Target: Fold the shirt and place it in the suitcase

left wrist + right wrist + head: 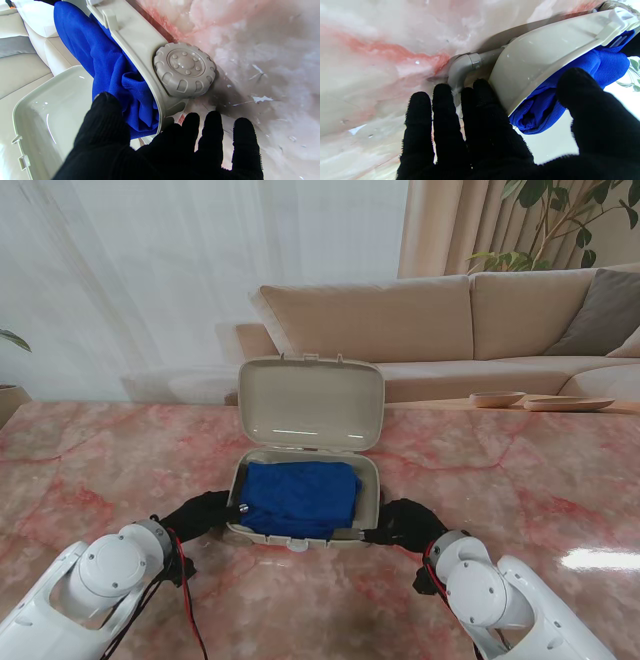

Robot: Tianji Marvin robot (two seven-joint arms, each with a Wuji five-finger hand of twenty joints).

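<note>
Left hand (203,511) sat at suitcase's (370,480) 8 o'clock corner, fingers spread, thumb (106,112) on blue shirt (300,497), holding nothing. Shirt lay folded inside tray, bulging over near rim. Lid (311,404) stood upright at 12 o'clock. Right hand (403,522) at 4 o'clock, also spread and empty, thumb on cloth. Best tuck: press overhang inward evenly, both thumbs together, before lowering lid.

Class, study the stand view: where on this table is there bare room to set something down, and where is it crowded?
Bare marble table lies left of the suitcase, again on its right, and nearer to me between the two arms. It is crowded at the suitcase's near corners, where the left hand and right hand sit, and inside, which the blue shirt fills.
</note>
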